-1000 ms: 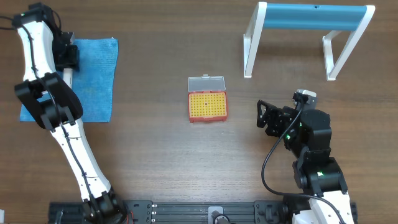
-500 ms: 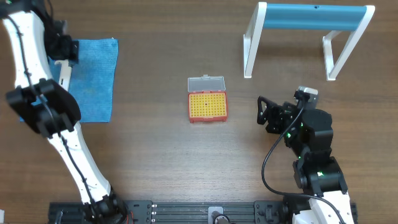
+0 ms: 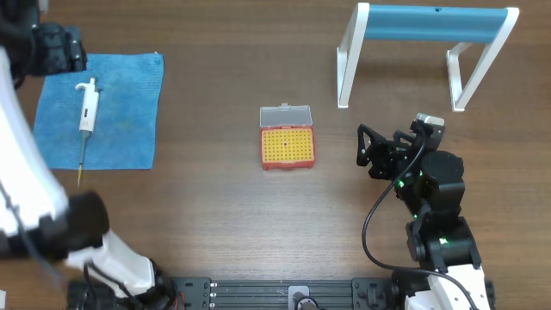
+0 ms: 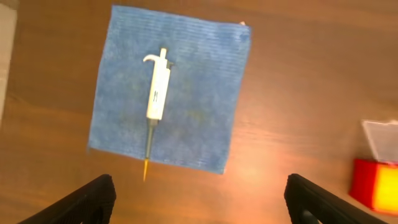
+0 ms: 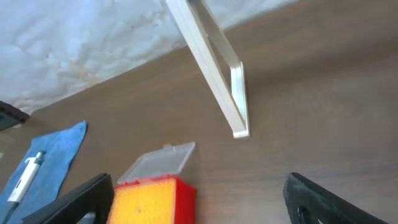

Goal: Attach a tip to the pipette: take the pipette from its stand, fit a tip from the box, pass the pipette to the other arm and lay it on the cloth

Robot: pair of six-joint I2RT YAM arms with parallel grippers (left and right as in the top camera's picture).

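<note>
The white pipette (image 3: pixel 87 102) lies flat on the blue cloth (image 3: pixel 120 120), and its yellow tip (image 3: pixel 79 173) pokes just past the cloth's near edge. In the left wrist view the pipette (image 4: pixel 158 93) and cloth (image 4: pixel 199 81) lie far below my left gripper (image 4: pixel 202 211), which hangs open and empty high above them. In the top view that left gripper (image 3: pixel 56 47) sits over the cloth's far left corner. My right gripper (image 3: pixel 362 153) is open and empty, to the right of the red tip box (image 3: pixel 287 148). The right wrist view shows the tip box (image 5: pixel 155 196) and the far-off pipette (image 5: pixel 25 177).
The white-and-blue pipette stand (image 3: pixel 426 26) stands at the back right, one leg (image 5: pixel 217 74) ahead of my right gripper. The tip box's clear lid (image 3: pixel 285 115) lies open behind it. Bare wooden table (image 3: pixel 215 215) spreads between cloth and box.
My left arm has lifted up and away from the cloth, leaving the pipette lying there uncovered. The right arm has barely shifted.
</note>
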